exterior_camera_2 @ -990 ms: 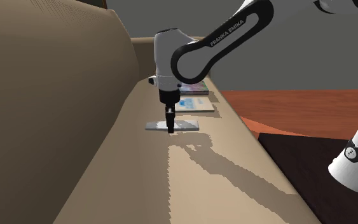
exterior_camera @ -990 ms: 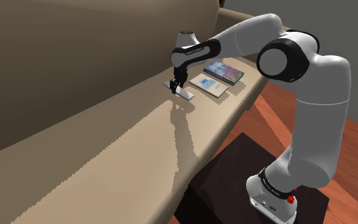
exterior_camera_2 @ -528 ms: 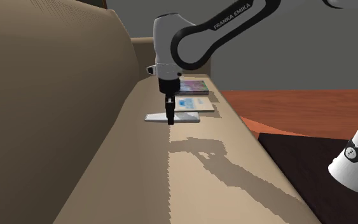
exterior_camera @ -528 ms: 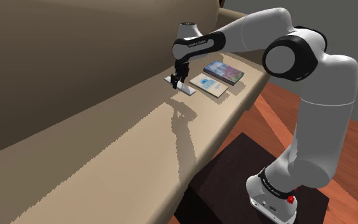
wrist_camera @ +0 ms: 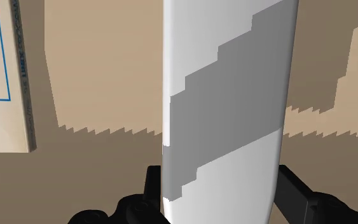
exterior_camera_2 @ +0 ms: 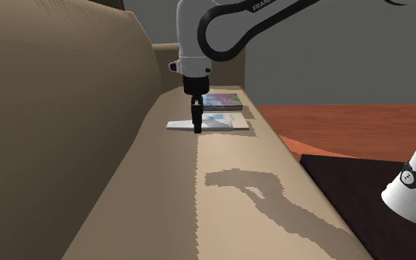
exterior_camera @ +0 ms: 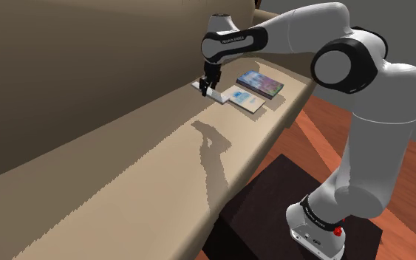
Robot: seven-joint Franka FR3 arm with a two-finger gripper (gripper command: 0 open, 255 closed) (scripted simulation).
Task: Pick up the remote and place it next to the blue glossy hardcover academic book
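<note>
Where clamped across its narrow width by the black gripper (exterior_camera_2: pixel 196 124), the grey-white remote (exterior_camera_2: pixel 178 125) is held level just above the sofa seat (exterior_camera_2: pixel 228 244), long axis across the seat's depth. The blue book (exterior_camera_2: pixel 222 100) is placed beyond, toward the seat's far end, with a pale book (exterior_camera_2: pixel 224 122) between.

I have the arm (exterior_camera: pixel 295 33) reaching out long, wrist upright, gripper (exterior_camera: pixel 207 88) pointing straight down, both fingers (wrist_camera: pixel 154 186) clamped against the remote (wrist_camera: pixel 225 114), holding it aloft.

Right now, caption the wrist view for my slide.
Black fingers clasp the white remote above the sofa, book nearby.
</note>
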